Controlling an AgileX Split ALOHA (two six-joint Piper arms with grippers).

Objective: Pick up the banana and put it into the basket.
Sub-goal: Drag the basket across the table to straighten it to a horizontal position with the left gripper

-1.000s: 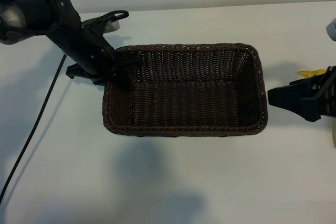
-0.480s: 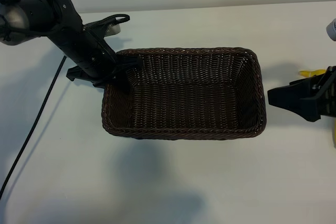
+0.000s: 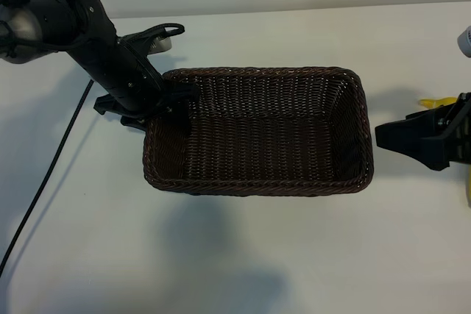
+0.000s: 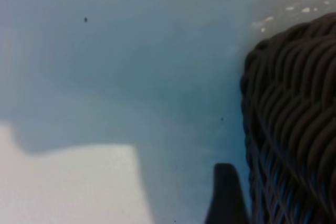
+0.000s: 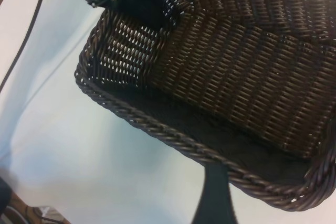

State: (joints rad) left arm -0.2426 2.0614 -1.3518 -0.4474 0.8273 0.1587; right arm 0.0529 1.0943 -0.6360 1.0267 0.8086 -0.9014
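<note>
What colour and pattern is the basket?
Dark brown woven wicker basket with a braided rim; clearest in the right wrist view.

The left gripper (image 3: 168,102) at the basket (image 3: 257,182) rim corner now spreads its jaws apart, the basket slightly shifted.

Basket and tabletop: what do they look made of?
The basket looks like dark brown woven wicker or a synthetic imitation; the visible weave and braided rim cannot tell which. The table appears a smooth matte white surface, possibly laminate; no grain shows.

Left claw (image 3: 171,101) at the basket's (image 3: 257,185) corner (right claw (image 3: 412,140) apart).
</note>
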